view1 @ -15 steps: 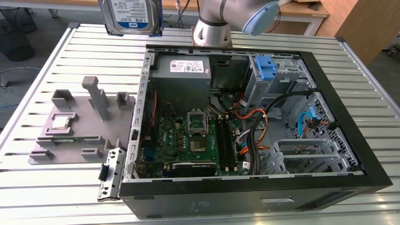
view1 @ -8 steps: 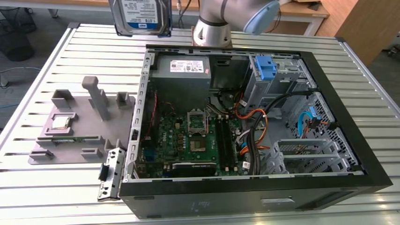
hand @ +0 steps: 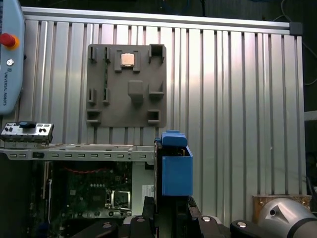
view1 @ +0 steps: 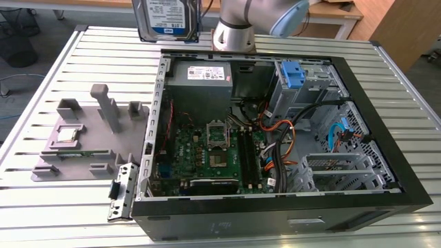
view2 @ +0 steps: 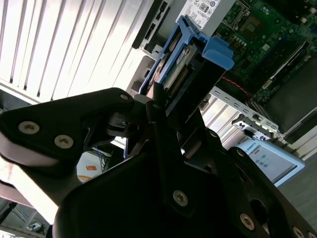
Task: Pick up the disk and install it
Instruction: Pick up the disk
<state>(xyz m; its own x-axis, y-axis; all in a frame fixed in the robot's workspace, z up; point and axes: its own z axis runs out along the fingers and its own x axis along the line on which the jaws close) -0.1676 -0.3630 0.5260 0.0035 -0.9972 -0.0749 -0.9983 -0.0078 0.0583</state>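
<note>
The disk hangs at the exterior view's top edge, left of centre, its upper end cut off, beyond the open computer case. In the second wrist view the gripper clamps the disk's near end between its closed fingers; the black body hides most of the contact.

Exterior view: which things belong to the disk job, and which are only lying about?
Job: disk, held in the end effector; open computer case.
Lying about: grey fixture plate; chip on it; metal strip beside the case.
</note>
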